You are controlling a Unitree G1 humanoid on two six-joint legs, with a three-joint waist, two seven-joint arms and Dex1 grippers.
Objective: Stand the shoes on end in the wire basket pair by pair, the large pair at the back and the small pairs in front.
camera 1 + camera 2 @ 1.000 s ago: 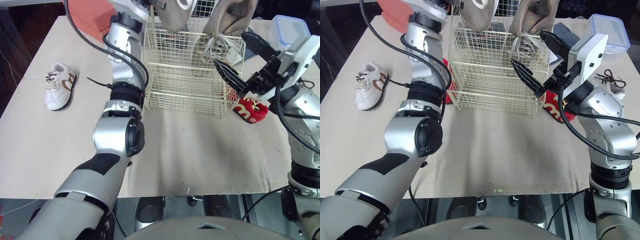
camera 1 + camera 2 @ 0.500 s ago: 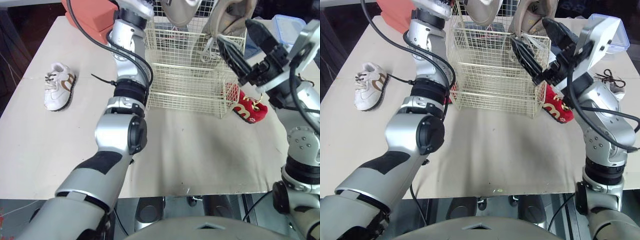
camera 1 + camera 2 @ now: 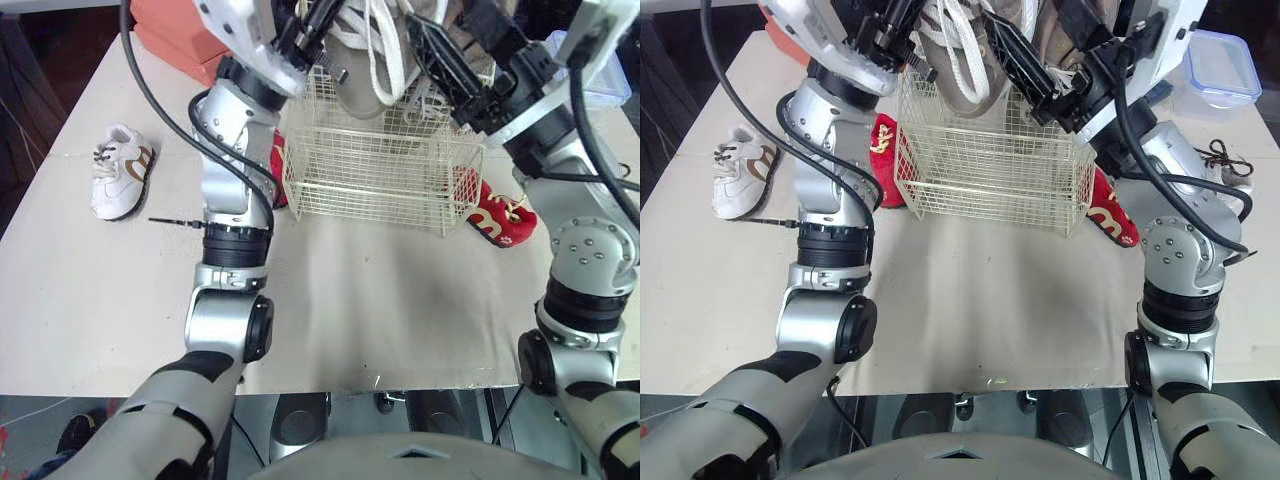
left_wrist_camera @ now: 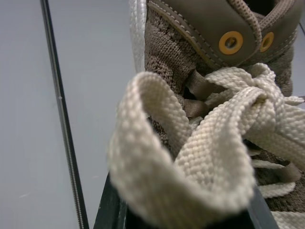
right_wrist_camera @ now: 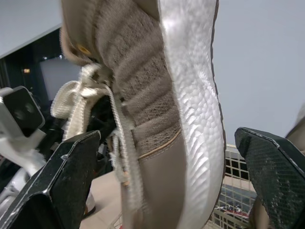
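A cream wire basket (image 3: 380,170) stands mid-table. Of two large tan shoes with white laces, one stands in it and the other is held above it. My left gripper (image 3: 312,28) is shut on the left-hand tan shoe (image 3: 358,85), whose laces (image 4: 190,157) hang loose right before the left wrist camera. My right gripper (image 3: 466,50) is open around the same tan shoe, its white sole between the spread fingers (image 5: 62,186). One red shoe (image 3: 497,216) lies against the basket's right side, another (image 3: 277,170) at its left. A small white and brown shoe (image 3: 118,170) lies far left.
An orange-red box (image 3: 175,25) sits at the table's back left. A lidded plastic container (image 3: 1212,62) is at the back right, with another small shoe (image 3: 1228,165) near the right edge. The table (image 3: 400,310) in front of the basket is bare.
The head camera has not shifted. My right gripper has risen and moved left to straddle the left tan shoe. My left arm has moved, with the left tan shoe's laces now dangling.
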